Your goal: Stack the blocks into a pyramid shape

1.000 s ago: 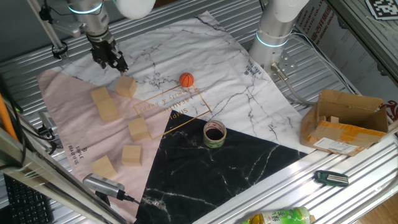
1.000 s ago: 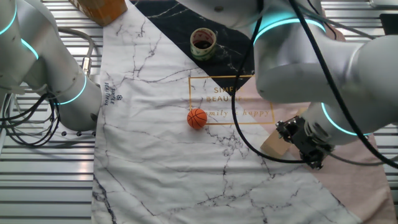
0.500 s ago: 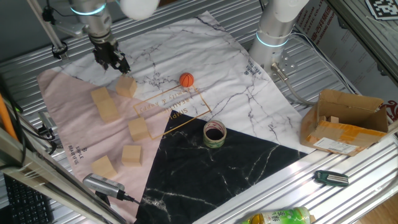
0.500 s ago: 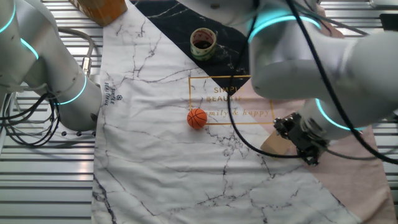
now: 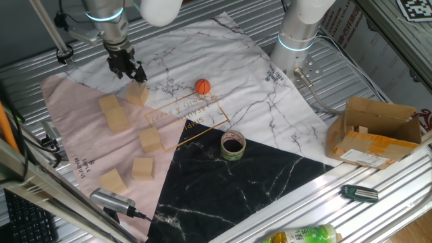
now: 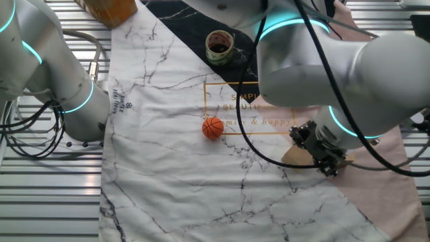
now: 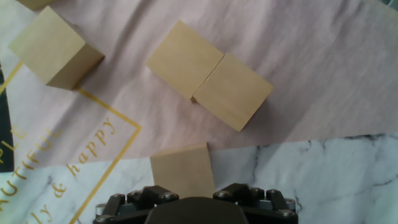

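Gripper [image 5: 132, 71] just above nearest block [image 7: 182, 169]; block directly ahead of fingers; finger spread unclear.

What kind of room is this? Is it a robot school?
Probably a robot lab or test bench, not a home. A robot arm's gripper works over wooden blocks on a ribbed metal table, with a second robot arm bolted on and loose cables nearby.

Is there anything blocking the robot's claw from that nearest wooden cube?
Nothing visible does. The gripper hangs right beside the nearest block, with other wooden blocks just beyond it. The orange ball and tape roll lie off to the side.
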Tool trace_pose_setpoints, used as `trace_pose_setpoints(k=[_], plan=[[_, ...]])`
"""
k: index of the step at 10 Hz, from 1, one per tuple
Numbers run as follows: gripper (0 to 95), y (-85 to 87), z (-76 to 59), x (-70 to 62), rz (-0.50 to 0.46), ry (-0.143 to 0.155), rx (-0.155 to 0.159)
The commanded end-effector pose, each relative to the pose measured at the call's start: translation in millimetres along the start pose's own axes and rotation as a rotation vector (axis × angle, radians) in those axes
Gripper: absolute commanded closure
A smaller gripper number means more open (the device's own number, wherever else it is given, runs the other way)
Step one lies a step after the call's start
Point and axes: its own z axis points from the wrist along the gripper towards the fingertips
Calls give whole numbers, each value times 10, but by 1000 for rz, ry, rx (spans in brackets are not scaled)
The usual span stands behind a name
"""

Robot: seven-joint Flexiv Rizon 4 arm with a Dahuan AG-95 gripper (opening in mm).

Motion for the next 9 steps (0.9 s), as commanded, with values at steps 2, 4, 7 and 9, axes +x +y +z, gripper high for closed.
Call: trace_pose_setpoints(k=[2, 4, 7, 9], plan=[[0, 33, 54, -58, -16, -8, 1], [0, 51, 89, -88, -16, -8, 3], [0, 69, 118, -108, -14, -4, 7], [0, 75, 129, -116, -15, -2, 7]])
